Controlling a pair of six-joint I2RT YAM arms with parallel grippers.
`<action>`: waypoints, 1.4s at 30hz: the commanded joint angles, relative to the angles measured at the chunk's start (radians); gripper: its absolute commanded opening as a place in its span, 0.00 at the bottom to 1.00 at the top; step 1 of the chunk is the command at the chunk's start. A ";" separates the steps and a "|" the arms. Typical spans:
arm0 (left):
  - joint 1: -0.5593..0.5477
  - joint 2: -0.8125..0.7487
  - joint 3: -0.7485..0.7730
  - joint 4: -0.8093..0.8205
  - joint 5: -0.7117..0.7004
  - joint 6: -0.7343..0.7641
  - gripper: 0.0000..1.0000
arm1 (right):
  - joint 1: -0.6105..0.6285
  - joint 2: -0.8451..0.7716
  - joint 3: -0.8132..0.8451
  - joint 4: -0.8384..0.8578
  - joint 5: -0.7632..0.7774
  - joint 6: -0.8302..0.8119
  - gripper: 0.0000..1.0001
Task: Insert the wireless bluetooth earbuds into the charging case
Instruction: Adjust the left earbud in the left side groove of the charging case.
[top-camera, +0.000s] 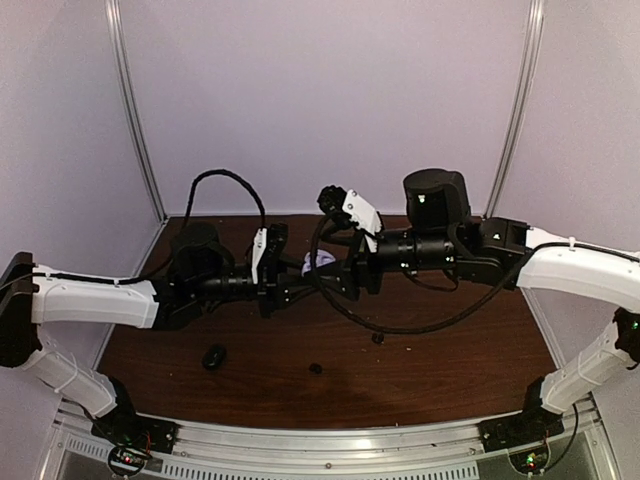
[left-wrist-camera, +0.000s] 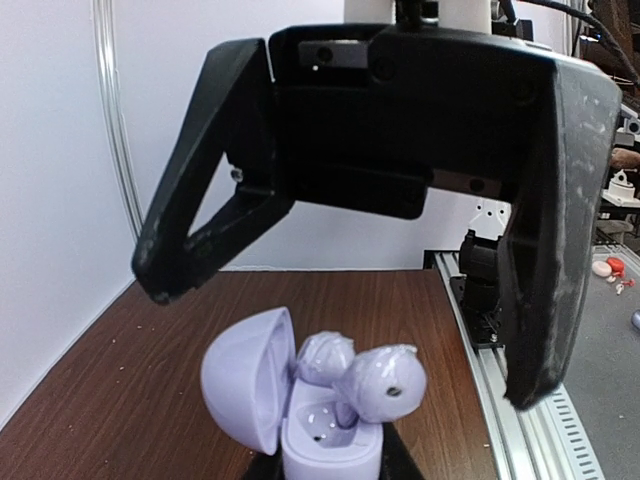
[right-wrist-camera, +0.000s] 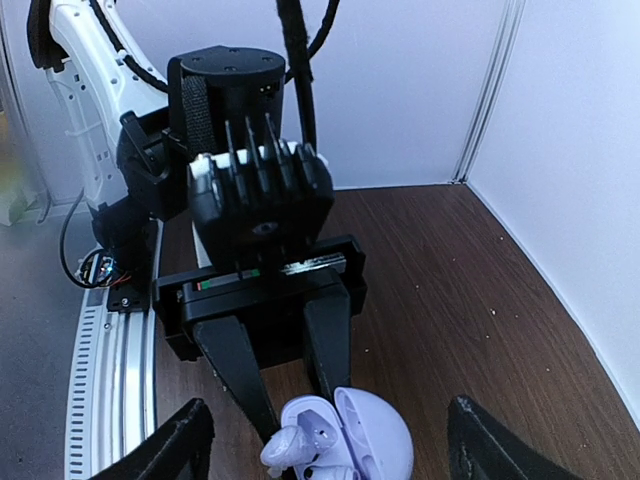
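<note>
Gripping the open case (right-wrist-camera: 362, 440), left fingers (right-wrist-camera: 240, 375) close; right fingers (left-wrist-camera: 545, 280) spread wide.

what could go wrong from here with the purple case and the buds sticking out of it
1. The lavender earbuds sit proud of the open charging case, not seated; a nudge from the open right gripper could tip one out onto the table.
2. Only the left gripper holds the case, jaws shut low on it; a downward push may twist or slip it.
</note>
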 joint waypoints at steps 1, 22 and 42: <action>-0.006 0.010 0.041 0.032 0.022 0.006 0.00 | -0.003 -0.038 0.013 -0.028 0.006 -0.015 0.80; -0.006 0.018 0.056 0.018 0.028 0.026 0.00 | -0.017 -0.003 0.032 -0.037 0.104 0.004 0.76; -0.016 0.021 0.059 -0.005 0.017 0.075 0.00 | -0.037 0.044 0.051 -0.021 0.125 0.048 0.72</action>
